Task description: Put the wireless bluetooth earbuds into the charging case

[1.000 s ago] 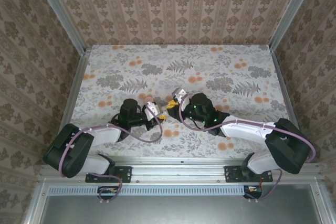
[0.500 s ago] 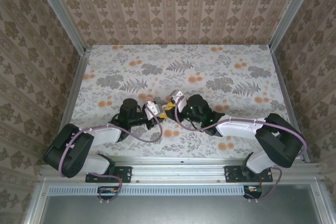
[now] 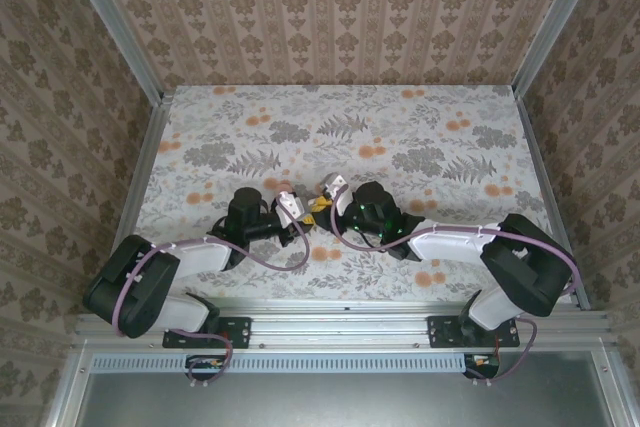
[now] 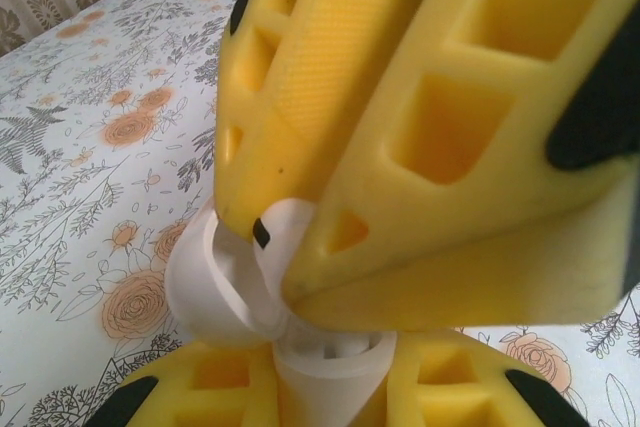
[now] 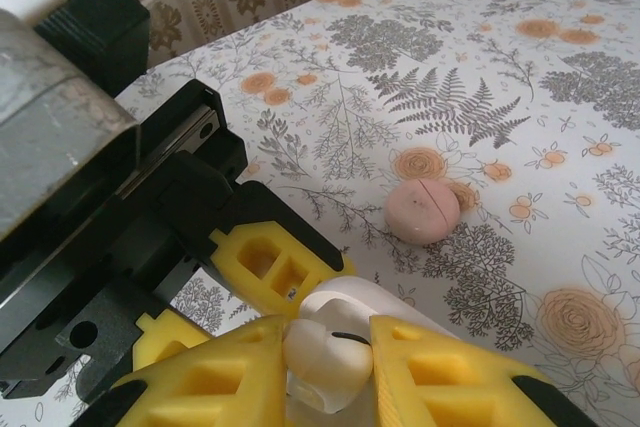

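The right gripper (image 5: 325,372) is pinched narrow on a white earbud (image 5: 322,345), which sits at the mouth of the charging case (image 4: 215,287); the left gripper (image 4: 330,392) is closed tight on that case, whose lid looks open; both meet low over the middle of the floral table (image 5: 520,77); a pinkish disc (image 5: 423,212) lies near them, apart.

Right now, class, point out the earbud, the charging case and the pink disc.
earbud (image 5: 322,355): right wrist view, its white body.
charging case (image 4: 212,282): left wrist view, its curved white shell.
pink disc (image 5: 423,213): right wrist view, its top face.
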### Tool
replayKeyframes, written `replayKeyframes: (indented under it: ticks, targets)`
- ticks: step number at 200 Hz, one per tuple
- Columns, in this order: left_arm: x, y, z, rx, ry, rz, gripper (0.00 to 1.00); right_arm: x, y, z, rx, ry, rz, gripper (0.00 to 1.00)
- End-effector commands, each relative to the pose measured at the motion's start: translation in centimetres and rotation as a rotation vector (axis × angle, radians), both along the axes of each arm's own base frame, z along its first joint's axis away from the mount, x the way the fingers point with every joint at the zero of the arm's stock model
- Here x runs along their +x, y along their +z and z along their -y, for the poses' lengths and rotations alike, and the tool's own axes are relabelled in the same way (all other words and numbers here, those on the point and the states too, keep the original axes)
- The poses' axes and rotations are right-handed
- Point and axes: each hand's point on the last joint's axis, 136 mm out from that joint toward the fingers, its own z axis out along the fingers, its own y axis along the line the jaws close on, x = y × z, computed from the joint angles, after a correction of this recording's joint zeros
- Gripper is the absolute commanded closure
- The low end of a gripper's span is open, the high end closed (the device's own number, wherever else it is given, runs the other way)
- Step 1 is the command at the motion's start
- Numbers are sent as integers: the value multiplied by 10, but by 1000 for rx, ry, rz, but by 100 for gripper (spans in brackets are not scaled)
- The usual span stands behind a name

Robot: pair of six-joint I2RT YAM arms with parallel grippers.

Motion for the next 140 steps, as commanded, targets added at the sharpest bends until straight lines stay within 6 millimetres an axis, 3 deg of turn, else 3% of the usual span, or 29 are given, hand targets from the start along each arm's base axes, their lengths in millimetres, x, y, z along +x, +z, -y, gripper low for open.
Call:
replayKeyframes:
  ticks: [1, 23, 140]
  targets:
    - [2, 12, 4, -38, -15, 22, 94, -4, -1, -10, 2, 42, -3, 75]
    - [3, 13, 4, -41, -15, 25, 94, -5, -1, -12, 4, 51, -5, 74]
    - [-1, 17, 5, -57, -36, 11, 97, -1, 19, -4, 68, 6, -15, 48]
